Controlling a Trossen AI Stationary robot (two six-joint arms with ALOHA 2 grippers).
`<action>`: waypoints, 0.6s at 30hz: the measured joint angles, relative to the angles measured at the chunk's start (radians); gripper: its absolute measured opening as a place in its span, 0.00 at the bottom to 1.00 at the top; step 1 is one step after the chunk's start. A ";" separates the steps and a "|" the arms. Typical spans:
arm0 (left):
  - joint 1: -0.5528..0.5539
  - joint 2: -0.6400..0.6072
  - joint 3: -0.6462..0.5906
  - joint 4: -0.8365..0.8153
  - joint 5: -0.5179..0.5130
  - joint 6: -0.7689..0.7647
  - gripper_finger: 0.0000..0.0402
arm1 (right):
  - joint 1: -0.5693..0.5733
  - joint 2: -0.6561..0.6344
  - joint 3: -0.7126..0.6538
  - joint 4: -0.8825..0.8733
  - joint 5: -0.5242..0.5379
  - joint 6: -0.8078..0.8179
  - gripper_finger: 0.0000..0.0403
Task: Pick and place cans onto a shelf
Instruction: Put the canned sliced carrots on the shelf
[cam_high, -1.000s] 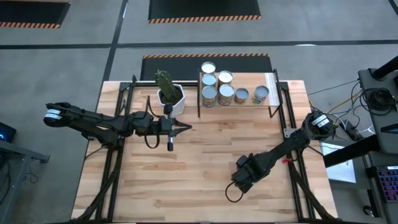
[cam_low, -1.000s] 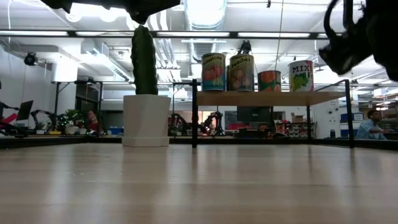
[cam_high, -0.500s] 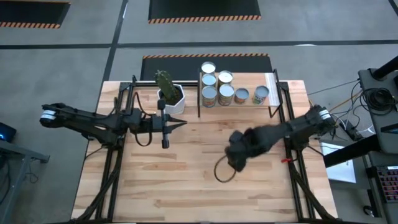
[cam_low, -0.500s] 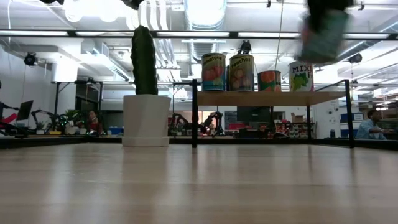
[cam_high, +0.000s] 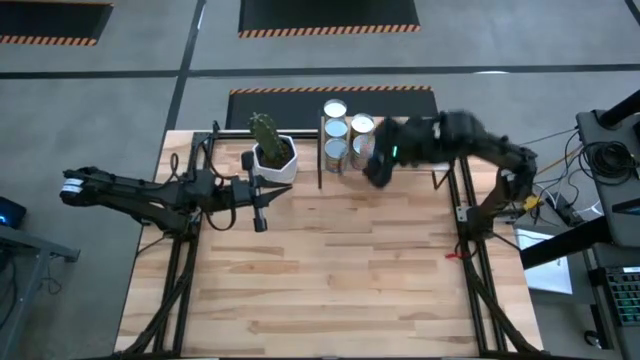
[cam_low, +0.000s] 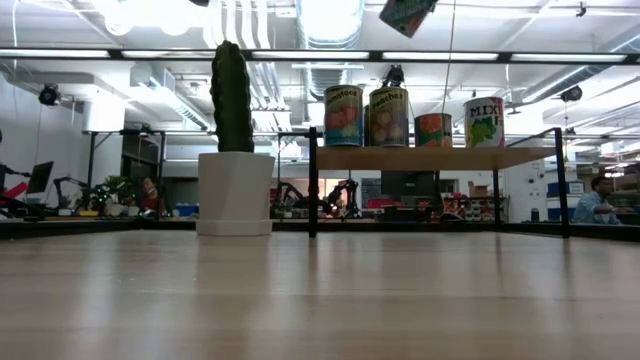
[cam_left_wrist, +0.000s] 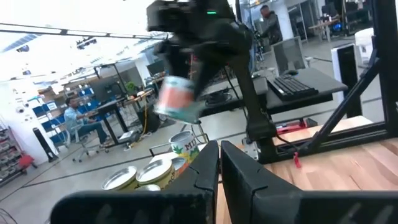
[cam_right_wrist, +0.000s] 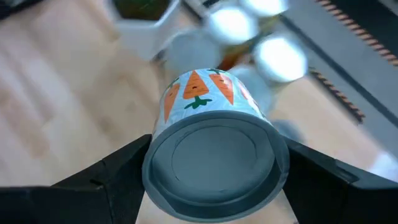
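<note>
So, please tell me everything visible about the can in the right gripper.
The can is a small metal cylinder with a pale blue label showing orange carrots and a dull grey recessed end facing the wrist camera. The right gripper clamps its sides between dark fingers. It hangs tilted in the air above the shelf, touching nothing else.

Bright overhead ceiling lights (cam_low: 330, 15) glare in the low view; right arm (cam_high: 440, 140) smears with motion blur, and the right wrist background's soft too.

We see that the right gripper (cam_high: 378, 165) has swung from the near table up over the shelf (cam_high: 440, 135), carrying the carrot can (cam_right_wrist: 214, 149) between its fingers; the left gripper (cam_high: 259, 193) drew back slightly.
</note>
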 joint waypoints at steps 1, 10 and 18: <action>0.000 -0.001 0.000 -0.001 -0.001 -0.002 0.00 | -0.041 0.000 0.019 -0.001 -0.002 -0.018 0.75; 0.000 0.000 0.000 -0.038 -0.002 -0.020 0.00 | -0.455 0.002 0.068 -0.002 -0.209 -0.161 0.75; 0.000 -0.001 0.000 -0.045 -0.002 -0.033 0.00 | -0.722 0.064 0.035 -0.002 -0.336 -0.255 0.75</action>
